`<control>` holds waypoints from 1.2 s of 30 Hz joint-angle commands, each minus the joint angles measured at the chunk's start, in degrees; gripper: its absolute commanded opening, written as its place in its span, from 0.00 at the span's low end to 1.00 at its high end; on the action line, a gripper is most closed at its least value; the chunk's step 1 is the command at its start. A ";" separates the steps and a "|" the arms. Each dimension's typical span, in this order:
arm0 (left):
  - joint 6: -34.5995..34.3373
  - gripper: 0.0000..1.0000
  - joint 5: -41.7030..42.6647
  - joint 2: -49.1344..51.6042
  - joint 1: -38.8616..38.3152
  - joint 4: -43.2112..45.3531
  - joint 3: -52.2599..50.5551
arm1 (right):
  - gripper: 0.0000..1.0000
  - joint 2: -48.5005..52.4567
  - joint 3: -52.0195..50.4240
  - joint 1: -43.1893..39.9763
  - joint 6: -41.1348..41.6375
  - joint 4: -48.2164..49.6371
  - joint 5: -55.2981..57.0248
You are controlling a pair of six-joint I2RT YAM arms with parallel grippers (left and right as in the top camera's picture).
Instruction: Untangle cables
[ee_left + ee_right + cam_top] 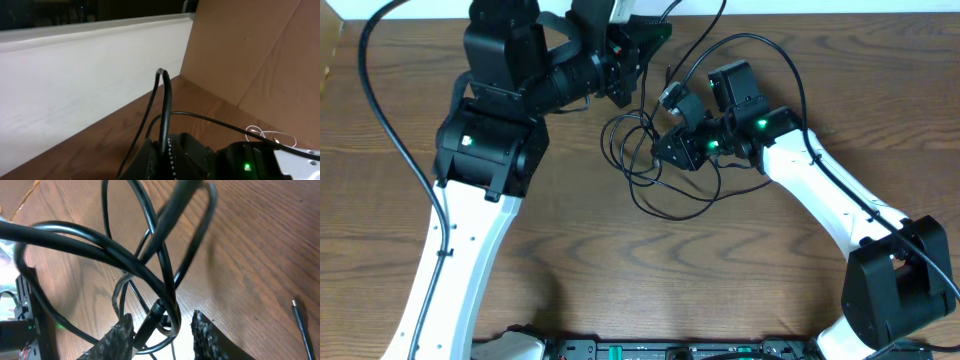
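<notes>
Cables: tangled on table. Left pincer pinching one strand; right pincer spread astride another. Risk: opposed pulls could tighten the knot, not loosen it.

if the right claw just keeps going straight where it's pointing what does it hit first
The black cables: a crossing bunch of loops sits right ahead of the right claw, with one strand between its fingertips. Behind them comes the wooden table, though how far is unclear.
</notes>
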 commanded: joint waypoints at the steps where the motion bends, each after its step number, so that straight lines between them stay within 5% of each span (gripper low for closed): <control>1: -0.94 0.07 -0.07 -2.14 -0.22 0.57 1.27 | 0.27 -0.04 -0.31 0.24 -0.70 0.26 0.26; 8: -0.94 0.07 -0.07 -2.25 -0.22 0.48 1.27 | 0.01 -0.04 -0.31 0.24 -0.57 0.26 0.02; 23: 1.79 0.07 -1.66 0.55 -0.22 -7.56 1.25 | 0.01 -3.04 -0.28 -4.02 0.68 -0.33 -3.23; 36: 3.28 0.08 -11.63 10.91 -0.22 -16.06 1.25 | 0.01 -19.89 -0.28 -14.60 2.56 -5.38 -4.90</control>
